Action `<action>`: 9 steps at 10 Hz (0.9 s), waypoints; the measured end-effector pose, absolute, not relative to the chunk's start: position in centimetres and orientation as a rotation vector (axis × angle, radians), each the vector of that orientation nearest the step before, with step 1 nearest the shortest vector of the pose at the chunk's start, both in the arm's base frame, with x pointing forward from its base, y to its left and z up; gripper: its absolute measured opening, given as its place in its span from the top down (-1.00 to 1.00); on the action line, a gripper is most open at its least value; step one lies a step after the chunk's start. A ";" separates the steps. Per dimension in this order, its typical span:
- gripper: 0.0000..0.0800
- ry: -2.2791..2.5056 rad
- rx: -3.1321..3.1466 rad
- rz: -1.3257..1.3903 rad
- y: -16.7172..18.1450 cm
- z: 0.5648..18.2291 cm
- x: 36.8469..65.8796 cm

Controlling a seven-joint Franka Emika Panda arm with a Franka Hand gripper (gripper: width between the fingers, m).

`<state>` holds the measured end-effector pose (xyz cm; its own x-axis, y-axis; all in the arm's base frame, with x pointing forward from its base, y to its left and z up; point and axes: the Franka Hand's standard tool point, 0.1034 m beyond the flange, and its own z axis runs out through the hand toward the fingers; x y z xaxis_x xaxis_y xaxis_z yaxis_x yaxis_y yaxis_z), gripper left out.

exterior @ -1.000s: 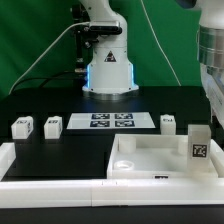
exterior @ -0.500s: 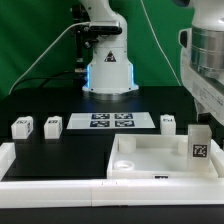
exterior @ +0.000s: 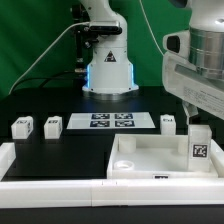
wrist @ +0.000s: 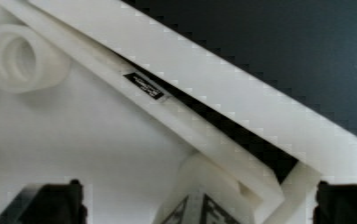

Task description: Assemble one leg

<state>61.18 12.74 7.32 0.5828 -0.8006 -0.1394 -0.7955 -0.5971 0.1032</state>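
Far off to the exterior view's left of the gripper (exterior: 187,106), three spare legs (exterior: 21,127) sit on the table. Just below it, one leg (exterior: 199,143) stands in the tabletop (exterior: 150,158) corner. A crooked drop could knock that leg over. Its fingers (wrist: 50,201) look spread apart and empty, I think.

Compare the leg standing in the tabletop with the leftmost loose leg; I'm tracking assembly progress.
The leg in the tabletop stands upright in the tabletop's corner; the leftmost leg sits on the black table. The first looks taller, the second squat. Both are white with square markers.
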 end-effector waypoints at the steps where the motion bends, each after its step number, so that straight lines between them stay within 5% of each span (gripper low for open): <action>1: -0.62 -1.256 2.844 -0.270 12.7 7.3 61.2; 9: -0.62 0.166 3.164 -0.234 10.2 7.6 62.0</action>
<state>62.03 10.20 7.58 0.9838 0.1064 -0.1445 0.1012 -0.9939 -0.0429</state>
